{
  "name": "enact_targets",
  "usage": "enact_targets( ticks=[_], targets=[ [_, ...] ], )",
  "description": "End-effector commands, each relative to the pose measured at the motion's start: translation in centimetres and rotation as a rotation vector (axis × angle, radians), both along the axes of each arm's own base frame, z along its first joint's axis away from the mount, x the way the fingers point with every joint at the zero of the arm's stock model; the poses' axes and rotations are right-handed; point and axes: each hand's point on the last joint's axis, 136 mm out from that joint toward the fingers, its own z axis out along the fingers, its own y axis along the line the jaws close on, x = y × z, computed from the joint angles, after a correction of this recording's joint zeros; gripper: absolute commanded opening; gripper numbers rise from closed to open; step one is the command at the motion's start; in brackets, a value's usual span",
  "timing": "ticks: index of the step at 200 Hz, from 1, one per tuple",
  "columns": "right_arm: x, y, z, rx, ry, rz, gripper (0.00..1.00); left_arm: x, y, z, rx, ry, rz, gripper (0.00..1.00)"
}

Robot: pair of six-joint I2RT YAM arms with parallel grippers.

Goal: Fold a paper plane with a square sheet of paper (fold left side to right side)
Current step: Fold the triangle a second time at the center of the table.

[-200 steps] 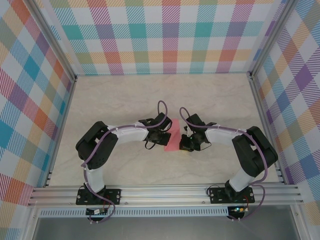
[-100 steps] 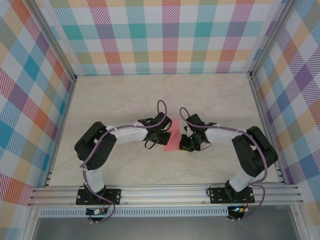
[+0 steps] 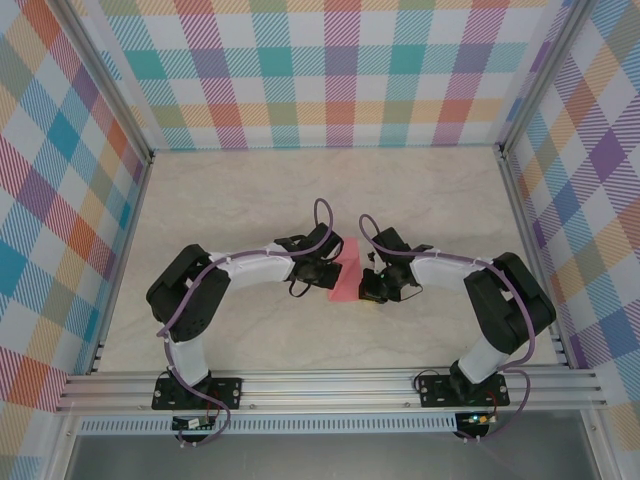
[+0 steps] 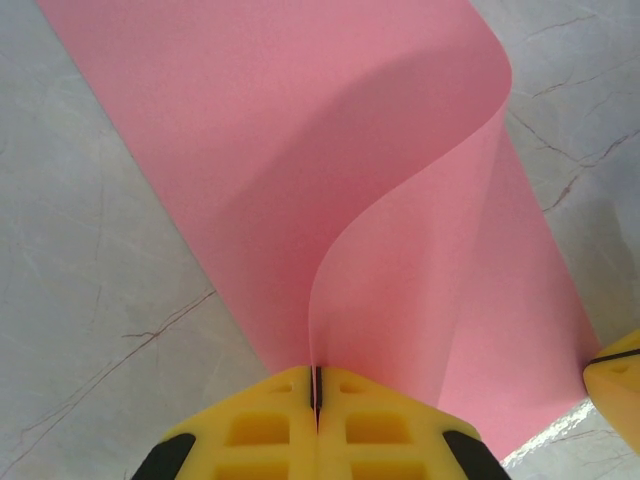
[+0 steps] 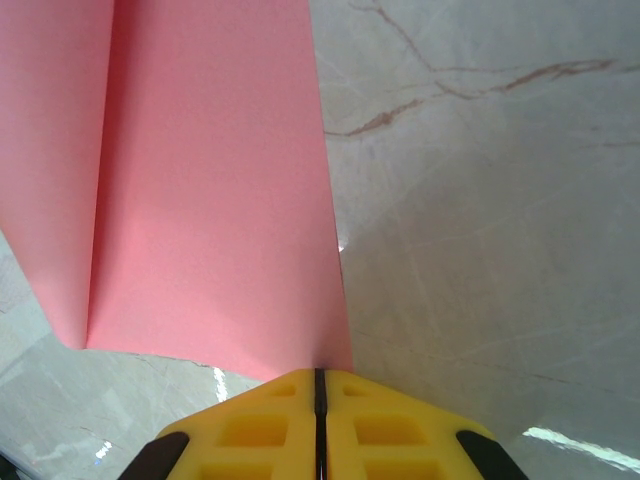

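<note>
The square sheet of paper lies between the two arms, salmon pink. In the left wrist view its near edge is raised, and the sheet curls up and over in a smooth bend with no crease. My left gripper is shut on that raised edge. In the right wrist view the paper is curled over on the left. My right gripper is shut with its tips resting on the sheet's near corner. One of its yellow fingers shows at the paper's near right corner in the left wrist view.
The marble-look tabletop is bare around the paper. Checked walls close in the back and both sides, and an aluminium rail runs along the near edge.
The left arm's elbow has drifted slightly to the left. The paper and the right arm look the same.
</note>
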Motion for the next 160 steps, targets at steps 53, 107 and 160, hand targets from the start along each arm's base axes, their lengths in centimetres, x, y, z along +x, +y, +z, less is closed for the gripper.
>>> enact_targets(
  ticks=[53, 107, 160],
  targets=[
    [-1.8, -1.8, -2.2, -0.106, 0.077, 0.009, 0.09, 0.5, 0.2, -1.2, 0.016, 0.020, 0.000, 0.00],
    [-1.4, -1.2, -1.3, -0.054, 0.048, 0.004, 0.09, 0.3, 0.2, -1.8, 0.021, 0.033, -0.001, 0.00],
    [2.2, 0.7, 4.0, 0.219, -0.078, -0.063, 0.07, 0.2, 0.2, -1.9, 0.020, 0.036, -0.005, 0.00]
  ],
)
